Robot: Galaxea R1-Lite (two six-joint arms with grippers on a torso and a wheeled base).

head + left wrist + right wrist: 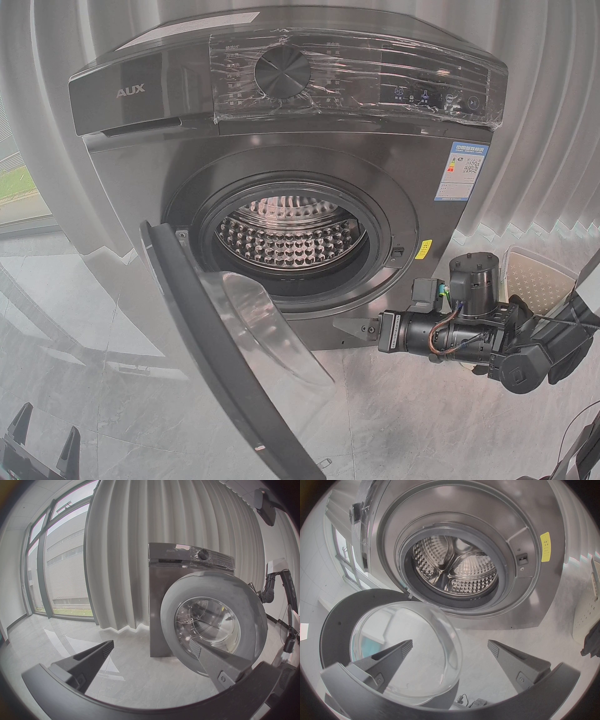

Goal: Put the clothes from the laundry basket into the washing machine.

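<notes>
Two grippers, both empty; nothing loaded yet. Landmark: washing machine (pixel 281 187), its door (pixel 212 350) swung wide to its left on the hinge. The drum (pixel 290 234) is bare, with no cloth inside that I can see. Pale perforated laundry basket (pixel 537 281) sits on the floor just right of the machine. In the right wrist view a dark fold, probably a garment (pixel 592 642), hangs at the basket's rim.

Step in hand, as I read it: fetch the first piece from the basket. To do it well:
- Turn the right gripper (pixel 448 644) away from the machine and toward the basket.
- Come down on the bulk of the dark fold rather than an edge, and lift until it clears the rim.
- Carry it in from the machine's right, the side away from the door.
- Release deep past the grey seal so nothing trails over the lip.

Pose: right arm low, forearm about level, pointing at the machine's lower right corner just below the opening. Its jaws are spread and hold nothing. Other side: left gripper (pixel 150 644) low, well off the machine's left front, beyond the door and facing its outer face. Its jaws are likewise spread and empty.
</notes>
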